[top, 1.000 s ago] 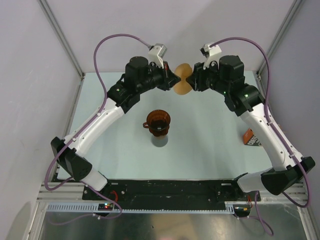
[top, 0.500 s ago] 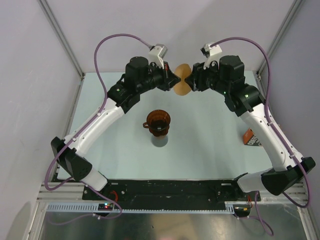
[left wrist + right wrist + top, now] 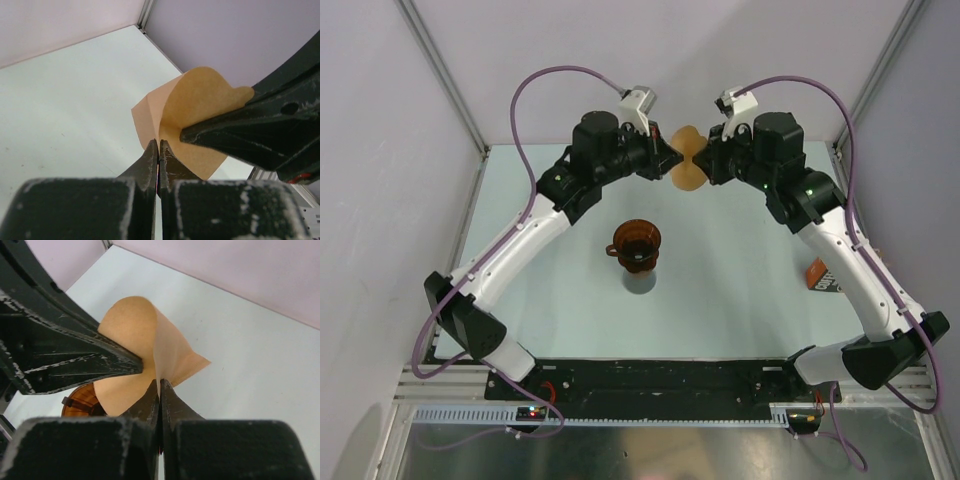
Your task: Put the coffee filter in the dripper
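Holding the coffee filter (image 3: 686,166) up in the air over the far end of the tabletop (image 3: 740,300). My left gripper (image 3: 673,158) and right gripper (image 3: 702,160) are each pinched tight on opposite edges of the paper. The dripper (image 3: 636,243) sits lower down, toward the bases and slightly left, so I reckon the left arm's nearer.

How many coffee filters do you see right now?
1: the coffee filter is pinched between the left gripper and the right gripper, held up beyond the dripper, which holds none.
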Controlling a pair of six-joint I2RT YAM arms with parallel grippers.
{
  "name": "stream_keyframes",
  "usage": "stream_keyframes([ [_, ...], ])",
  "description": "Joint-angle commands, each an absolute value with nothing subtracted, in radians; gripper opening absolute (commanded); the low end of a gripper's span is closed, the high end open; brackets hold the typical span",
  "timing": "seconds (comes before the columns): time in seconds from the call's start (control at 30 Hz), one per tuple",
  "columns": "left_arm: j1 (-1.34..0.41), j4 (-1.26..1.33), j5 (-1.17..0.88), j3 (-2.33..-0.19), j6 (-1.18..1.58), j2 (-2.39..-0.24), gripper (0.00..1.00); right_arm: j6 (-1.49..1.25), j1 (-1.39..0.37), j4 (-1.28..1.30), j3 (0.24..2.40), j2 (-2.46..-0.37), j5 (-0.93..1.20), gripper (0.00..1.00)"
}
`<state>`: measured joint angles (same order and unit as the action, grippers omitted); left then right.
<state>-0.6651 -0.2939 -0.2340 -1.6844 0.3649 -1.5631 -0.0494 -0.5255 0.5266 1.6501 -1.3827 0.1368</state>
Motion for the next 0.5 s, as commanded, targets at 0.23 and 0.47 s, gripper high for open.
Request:
stream_keyframes([
  [0.23,-0.669,-0.248,-0.325,-1.759,0.388,-1.591,0.00,-0.020,-0.528,0.480,1.643,-1.374,0.157,0.00],
  [0.47,-0.638,-0.247,-0.385,-1.729,0.318,-1.539,0.56,-0.004,-0.454,0.442,1.592,-1.334,0.248,0.00],
])
